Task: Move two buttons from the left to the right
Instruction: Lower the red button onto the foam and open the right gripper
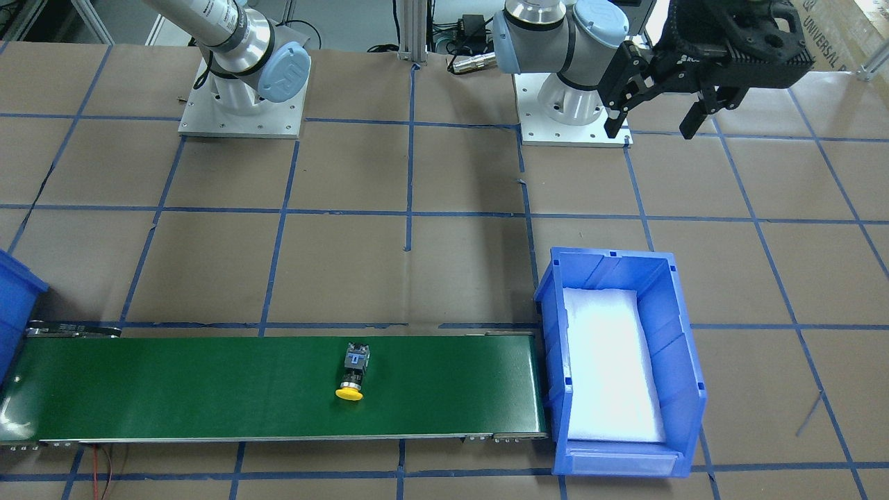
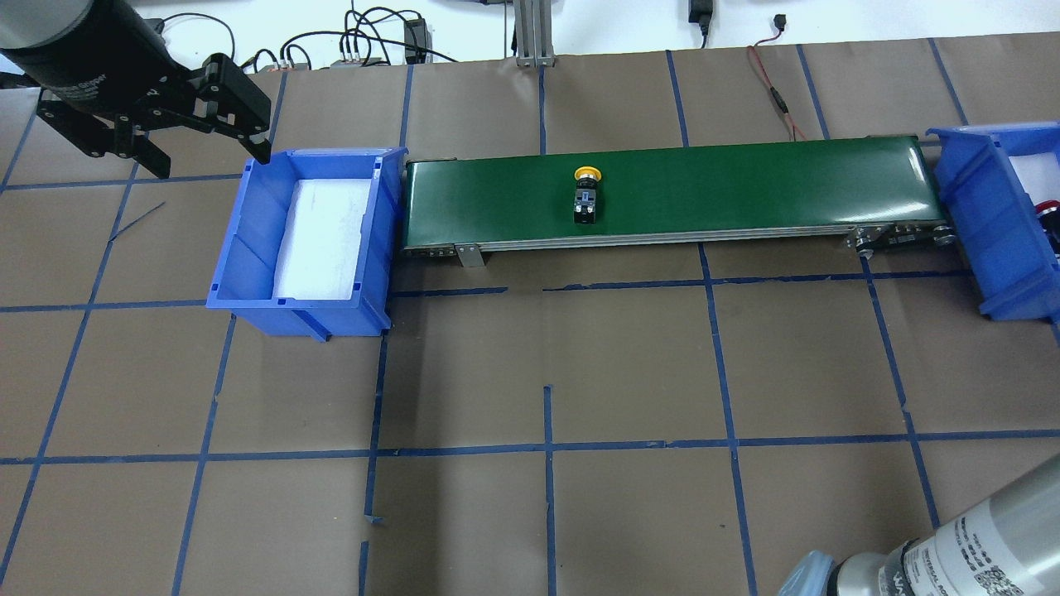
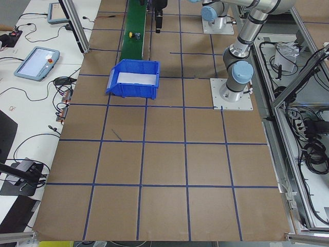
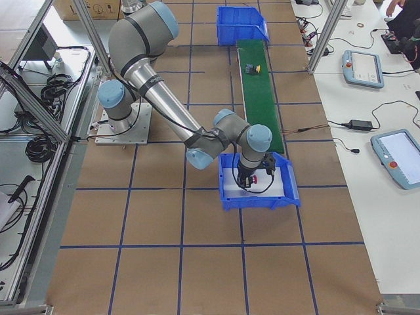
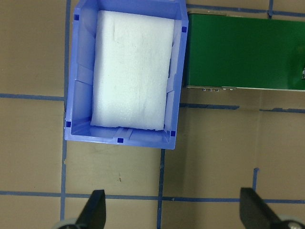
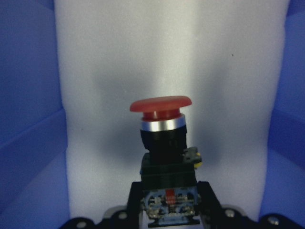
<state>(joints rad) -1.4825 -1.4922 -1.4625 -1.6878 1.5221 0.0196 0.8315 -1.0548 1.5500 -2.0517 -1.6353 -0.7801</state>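
The right pincer (image 6: 169, 200) is gripping the contact block of the red push-button (image 6: 161, 107), its fingers closed against both sides. It is holding the button over the white foam pad (image 6: 167, 57) inside a blue bin (image 6: 28, 124). The yellow push-button (image 1: 351, 378) is lying on its side midway along the green conveyor belt (image 1: 173, 389). The left pincer (image 1: 655, 125) is hanging wide open and empty above the bench (image 1: 347, 264), near the other blue bin (image 1: 684, 361).

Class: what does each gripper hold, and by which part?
The right gripper clamps the red button by its contact block; the left gripper is open, holding nothing.
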